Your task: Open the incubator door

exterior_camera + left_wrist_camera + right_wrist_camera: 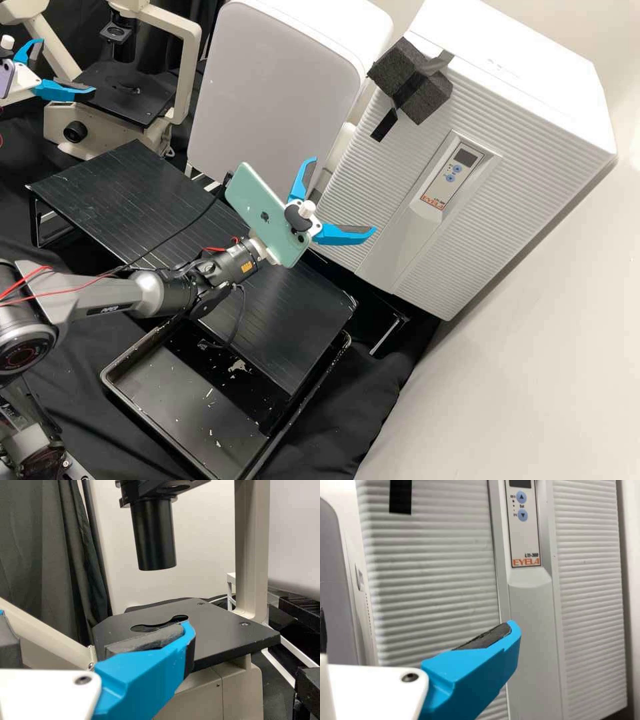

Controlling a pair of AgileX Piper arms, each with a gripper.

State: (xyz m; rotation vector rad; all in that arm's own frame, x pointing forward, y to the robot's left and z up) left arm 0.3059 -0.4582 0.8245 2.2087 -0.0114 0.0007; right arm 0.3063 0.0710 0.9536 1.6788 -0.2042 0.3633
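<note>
Two grippers show, both with blue fingers spread wide and nothing held between them. The right gripper is near the lower left part of the incubator, in front of its door but apart from the foam block. The left gripper is beside a microscope, well away from the incubator.

The door is the ribbed white front at the right of the high view, and it looks shut. At its upper left corner sits a dark grey foam block wrapped in black tape, with a black strip hanging below.

The door itself is likely stiff and fairly heavy, swinging on hinges, perhaps with a seal that resists at first and then gives. Its shallowly ribbed front would offer the fingers little to grip. The foam looks like the best hold: soft, grippy and forgiving, though a hard tug might tear it or peel the tape. A firm pinch around its thick part, then a slow, steady pull outward along the door's arc, seems wisest.
</note>
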